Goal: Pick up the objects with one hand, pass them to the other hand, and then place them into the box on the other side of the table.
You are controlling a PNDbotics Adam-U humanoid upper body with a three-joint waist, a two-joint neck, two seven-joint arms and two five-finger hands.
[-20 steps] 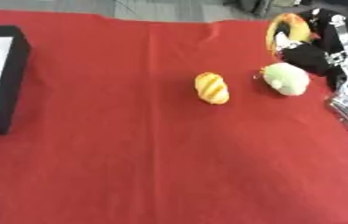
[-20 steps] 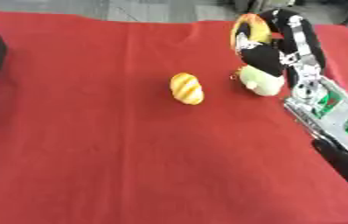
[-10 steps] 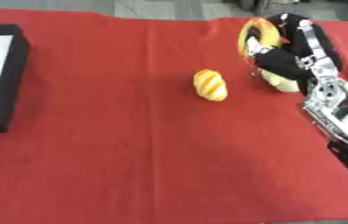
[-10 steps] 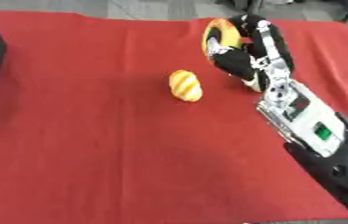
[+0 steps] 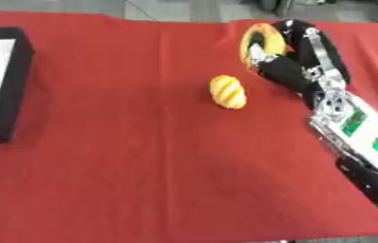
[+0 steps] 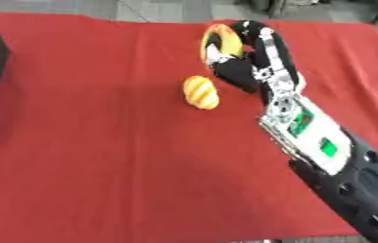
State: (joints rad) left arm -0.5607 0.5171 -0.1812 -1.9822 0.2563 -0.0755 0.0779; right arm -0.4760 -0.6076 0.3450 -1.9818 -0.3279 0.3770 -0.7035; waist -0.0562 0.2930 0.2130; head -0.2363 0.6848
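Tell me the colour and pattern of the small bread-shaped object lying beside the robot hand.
The bread-shaped object is yellow-orange with paler stripes across it, clearest in the left eye view.

Robot test bench in a lab or workshop

A table draped in plain red cloth [image 5: 126,166] serves as a staged work surface, with grey hard flooring [image 5: 184,8] beyond its far edge. A black open box [image 5: 9,90] sits at the left side, and toy-like food props, such as a yellow bread-shaped piece [image 5: 227,91], lie on the cloth.
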